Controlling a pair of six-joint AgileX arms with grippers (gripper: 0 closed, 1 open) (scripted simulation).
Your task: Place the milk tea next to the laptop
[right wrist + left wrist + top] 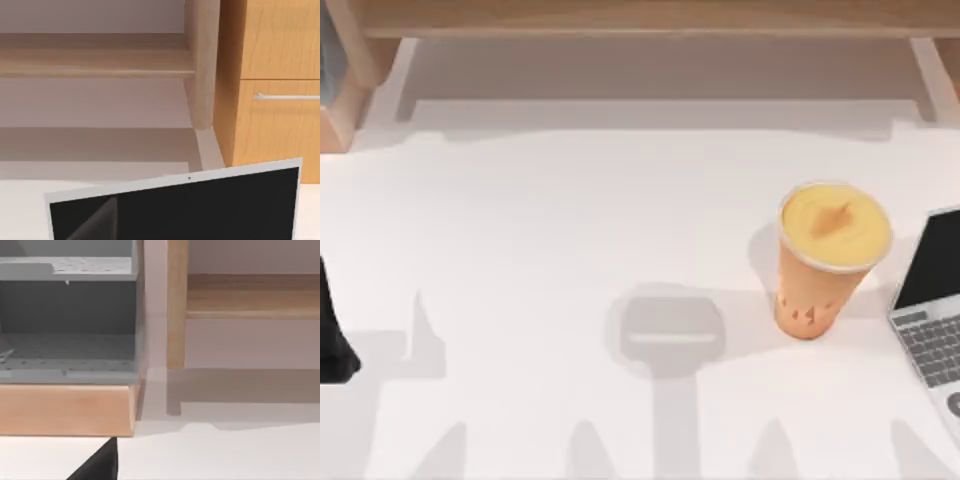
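Top view: near the camera, a dark part of the left arm (334,340) is seen at the left edge of the tabletop (540,250); whether its fingers are open or closed cannot be told, and the same is true for the right arm. Farther in, on the right side, the milk tea (825,258) stands upright, just beside the laptop (932,300) but apart from it. The cup is filled nearly to its rim with creamy yellow-orange drink, with dark specks near the base. If it is pushed near its wide top, it could probably be tipped and spilled onto the keyboard.
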